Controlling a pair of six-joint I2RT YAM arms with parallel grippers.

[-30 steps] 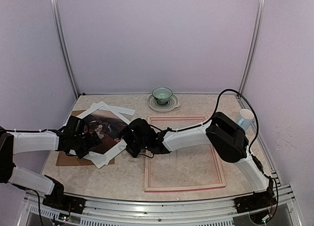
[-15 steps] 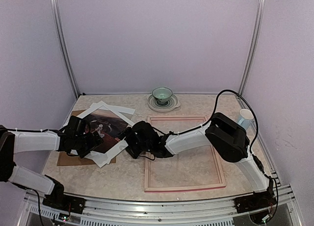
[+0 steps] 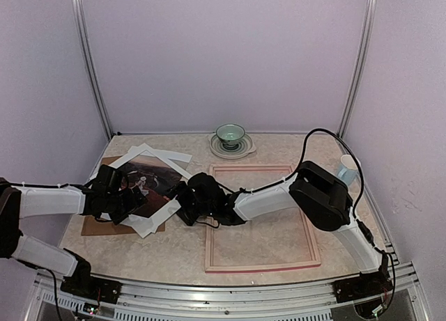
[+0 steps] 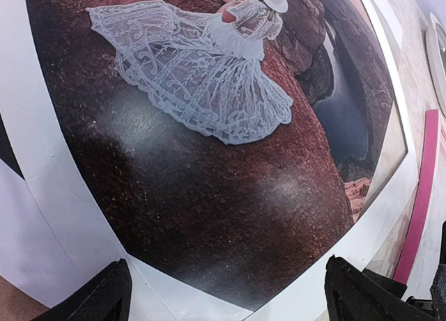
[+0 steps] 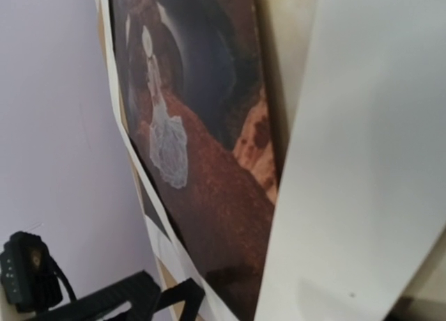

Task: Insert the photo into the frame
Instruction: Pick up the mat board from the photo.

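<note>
Two arms meet low over the left half of the table (image 3: 174, 255). Nearest us, a bare strip of tabletop runs along the near rail of the frame (image 3: 261, 267), which lies flat right of centre with the tabletop showing through its opening. Its left rail sits just beside the corner of a white mat (image 3: 155, 222).

The photo (image 4: 209, 161) lies face up under that mat, on a brown backing board (image 3: 94, 227) whose near edge juts out toward us. The left gripper (image 3: 132, 196) hovers over the print, its fingertips (image 4: 115, 296) spread wide with nothing between them. The right gripper (image 3: 182, 201) sits at the mat's right edge, jaws apart; we cannot make out any contact.

Farther back, we see open tabletop before a green bowl (image 3: 231, 133) on its saucer (image 3: 244, 151), and a pale cup (image 3: 348, 169) by the right wall.
</note>
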